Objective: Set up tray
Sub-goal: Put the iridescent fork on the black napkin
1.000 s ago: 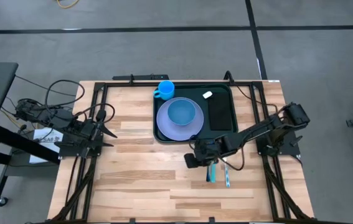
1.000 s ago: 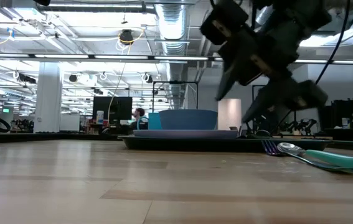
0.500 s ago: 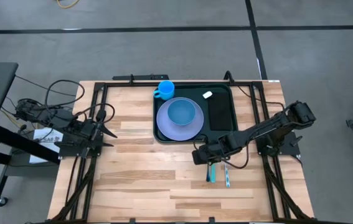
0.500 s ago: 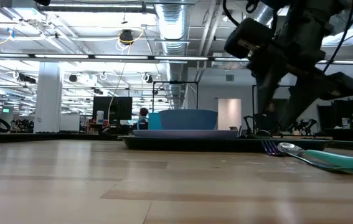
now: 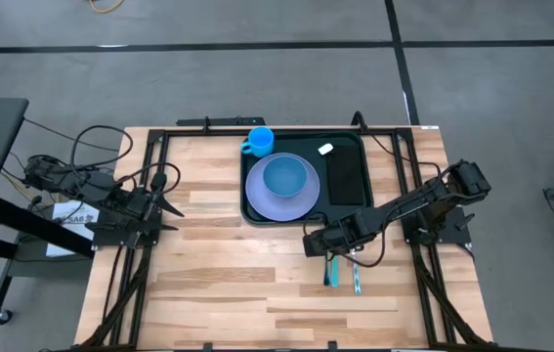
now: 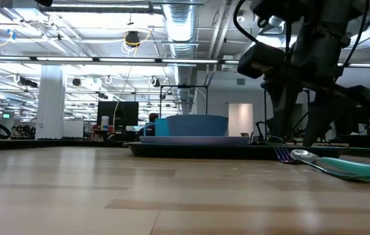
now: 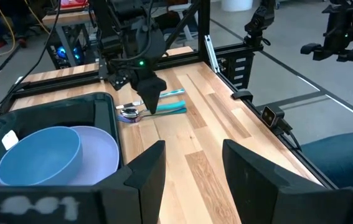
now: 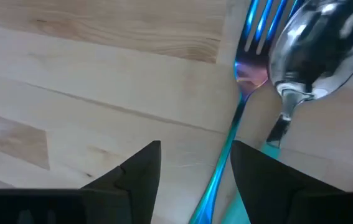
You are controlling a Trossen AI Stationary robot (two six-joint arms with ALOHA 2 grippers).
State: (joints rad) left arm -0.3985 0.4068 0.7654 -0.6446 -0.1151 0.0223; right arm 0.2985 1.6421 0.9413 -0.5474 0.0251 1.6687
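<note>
The dark green tray (image 5: 347, 140) sits at the table's far middle. It holds a lavender plate (image 5: 257, 198) with a blue bowl (image 5: 283, 178), a blue cup (image 5: 258, 141), a flat black rectangle (image 5: 347, 177) and a small white piece. A blue fork (image 8: 246, 79) and a teal-handled spoon (image 8: 313, 46) lie side by side on the wood near the tray. My right gripper (image 8: 195, 165) is open and points down over the fork's handle (image 5: 327, 246). I cannot tell if it touches. My left gripper (image 7: 192, 165) is open and waits at the table's left edge.
Bare wood lies to the left of and nearer than the cutlery (image 5: 228, 284). Black frame rails run along the table's left and right sides (image 5: 423, 284). Cables and a box lie beyond the left edge (image 5: 62, 181).
My right gripper has moved a little toward the table's right edge, over the fork and spoon. It has turned from a slant to pointing straight down. The cutlery and the tray have not moved.
</note>
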